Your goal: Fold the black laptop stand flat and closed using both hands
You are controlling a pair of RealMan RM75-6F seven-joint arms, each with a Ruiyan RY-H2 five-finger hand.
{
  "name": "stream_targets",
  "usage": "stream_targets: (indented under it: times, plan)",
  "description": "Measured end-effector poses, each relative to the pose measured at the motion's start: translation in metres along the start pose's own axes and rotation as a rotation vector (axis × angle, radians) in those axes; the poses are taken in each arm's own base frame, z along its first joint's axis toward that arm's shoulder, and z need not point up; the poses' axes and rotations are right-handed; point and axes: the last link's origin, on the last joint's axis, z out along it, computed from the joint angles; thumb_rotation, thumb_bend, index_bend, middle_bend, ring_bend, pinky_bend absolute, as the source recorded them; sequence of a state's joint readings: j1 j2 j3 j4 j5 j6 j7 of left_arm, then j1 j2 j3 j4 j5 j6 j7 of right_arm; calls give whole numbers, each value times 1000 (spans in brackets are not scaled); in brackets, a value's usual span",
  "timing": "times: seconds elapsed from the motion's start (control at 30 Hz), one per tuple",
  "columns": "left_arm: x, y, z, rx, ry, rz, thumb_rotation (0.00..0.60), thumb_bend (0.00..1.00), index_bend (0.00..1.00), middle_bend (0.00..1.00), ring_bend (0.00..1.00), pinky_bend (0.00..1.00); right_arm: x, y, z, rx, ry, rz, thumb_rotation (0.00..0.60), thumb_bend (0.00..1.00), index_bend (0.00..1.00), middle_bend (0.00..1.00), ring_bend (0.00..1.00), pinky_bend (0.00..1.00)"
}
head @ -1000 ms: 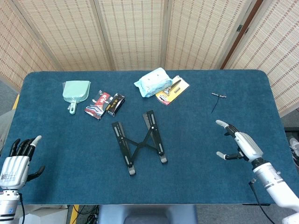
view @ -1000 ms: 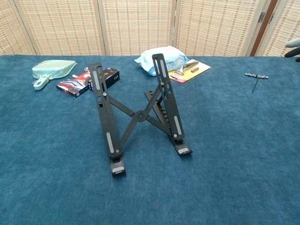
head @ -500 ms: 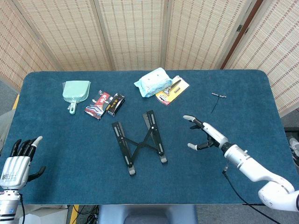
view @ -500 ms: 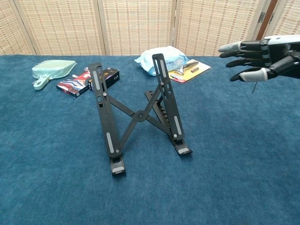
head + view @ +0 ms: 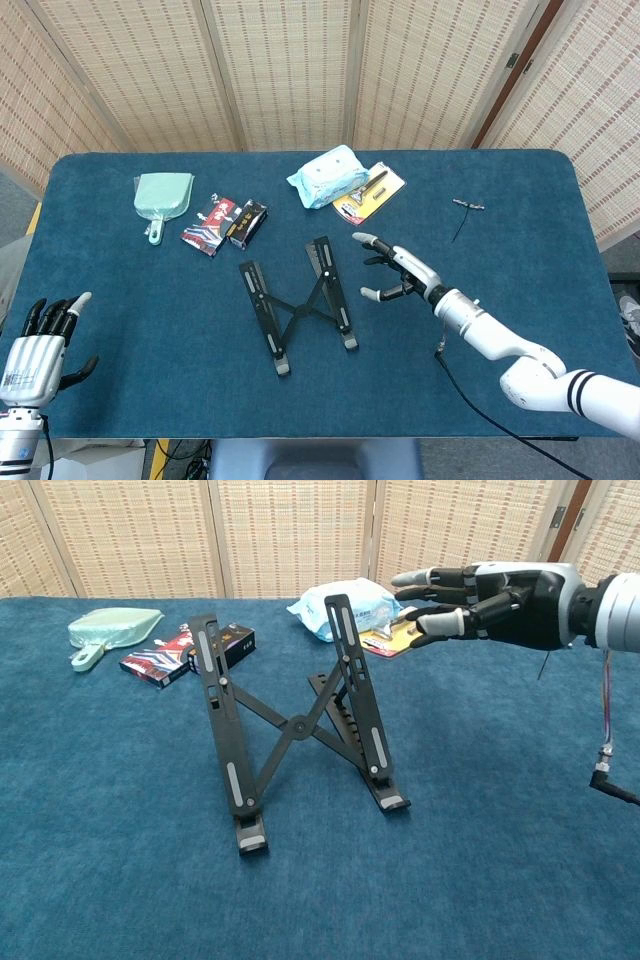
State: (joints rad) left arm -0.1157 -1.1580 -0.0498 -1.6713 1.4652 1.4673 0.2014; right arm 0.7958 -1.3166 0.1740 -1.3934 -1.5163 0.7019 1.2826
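One robot hand (image 5: 478, 600) (right, fingers spread) hangs near laptop stand (image 5: 290, 722).

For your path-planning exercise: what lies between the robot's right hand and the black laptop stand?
Nothing: in the head view only bare blue table separates the right hand from the laptop stand.

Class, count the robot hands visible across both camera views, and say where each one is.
2. The left hand sits open at the table's near-left corner, seen only in the head view. The right hand reaches, fingers spread, just right of the laptop stand, not touching it.
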Motion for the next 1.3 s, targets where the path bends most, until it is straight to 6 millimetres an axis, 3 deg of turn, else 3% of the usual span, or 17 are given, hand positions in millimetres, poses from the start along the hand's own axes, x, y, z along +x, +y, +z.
stream_targets:
  times: [0.77,1.03,1.3]
  plan:
    - [1,1,-2,-3,-4,1,600,214,76,144,115,10,-30,-12,59,19,-66,48,600,202,0,102,7,167]
    - [2,0,-5,3,-2,1,600,214,76,144,115,10,-39,-12,66,49,-61,175,600,216,44,250,134,237]
    - [2,1,-6,1,-5,-1,600,214,77,144,115,10,-41,-11,55,97,-87,265,600,220,63,274,182,266]
